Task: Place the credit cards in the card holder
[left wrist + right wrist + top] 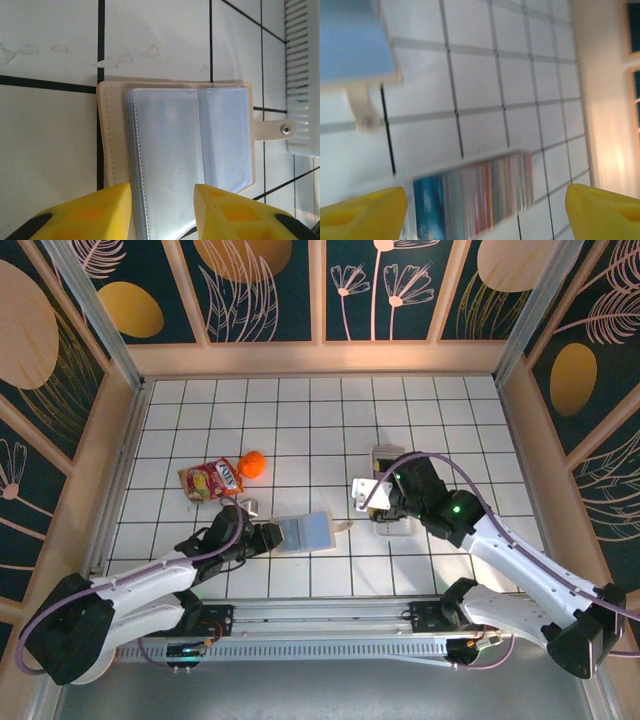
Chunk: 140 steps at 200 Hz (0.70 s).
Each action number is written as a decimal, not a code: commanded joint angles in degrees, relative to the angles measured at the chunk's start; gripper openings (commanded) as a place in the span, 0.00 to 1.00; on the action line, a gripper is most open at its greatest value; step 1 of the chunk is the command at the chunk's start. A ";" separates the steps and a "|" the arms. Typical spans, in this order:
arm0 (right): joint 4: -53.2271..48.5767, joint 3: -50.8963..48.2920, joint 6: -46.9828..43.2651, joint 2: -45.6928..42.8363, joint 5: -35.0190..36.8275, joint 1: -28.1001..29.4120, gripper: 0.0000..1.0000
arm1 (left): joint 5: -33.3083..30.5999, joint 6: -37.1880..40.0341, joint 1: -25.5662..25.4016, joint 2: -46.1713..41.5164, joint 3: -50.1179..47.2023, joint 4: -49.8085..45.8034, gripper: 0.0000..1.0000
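The card holder [308, 532] lies open on the tiles, grey-blue sleeves up, with its snap tab [274, 130] pointing right. My left gripper [268, 537] is at its left edge. It is open, and its yellow fingers [100, 210] straddle the near end of the clear sleeves [175, 150]. The credit cards [485, 195] stand in a blurred multicoloured row. My right gripper [485, 222] hovers over them, open wide and holding nothing. From above, that gripper [385, 498] covers the middle of the card row [384, 457]. The holder's blue corner [350, 40] also appears in the right wrist view.
A red snack packet [210, 480] and an orange ball [253, 464] lie behind the left gripper. A white slotted tray [302, 75] sits just right of the holder's tab. Wooden walls [95, 470] bound the tiled floor.
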 commanded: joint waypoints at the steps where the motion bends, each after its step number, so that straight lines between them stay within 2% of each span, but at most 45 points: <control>1: -4.92 -2.13 -10.62 1.30 5.23 -2.14 0.84 | 1.70 2.22 -0.28 1.28 1.18 2.66 0.37; 9: -4.71 -2.73 -11.15 2.43 5.47 -2.74 0.85 | 1.64 2.43 -0.27 1.74 1.20 2.69 0.37; 16: -4.38 -3.38 -11.93 3.38 5.96 -3.12 0.92 | 1.60 2.72 -0.21 2.17 1.24 2.75 0.37; 34: -0.47 -5.29 -13.09 6.38 8.95 -4.17 0.94 | 1.40 3.10 -0.27 3.19 0.99 3.32 0.37; 96: 11.10 -7.47 -18.06 13.80 10.73 -7.15 0.95 | 3.21 4.30 -0.23 3.69 -0.49 6.68 0.36; 140: 14.09 -7.38 -17.73 17.11 6.93 -9.64 0.94 | 1.78 6.00 -0.26 4.54 -0.12 4.76 0.34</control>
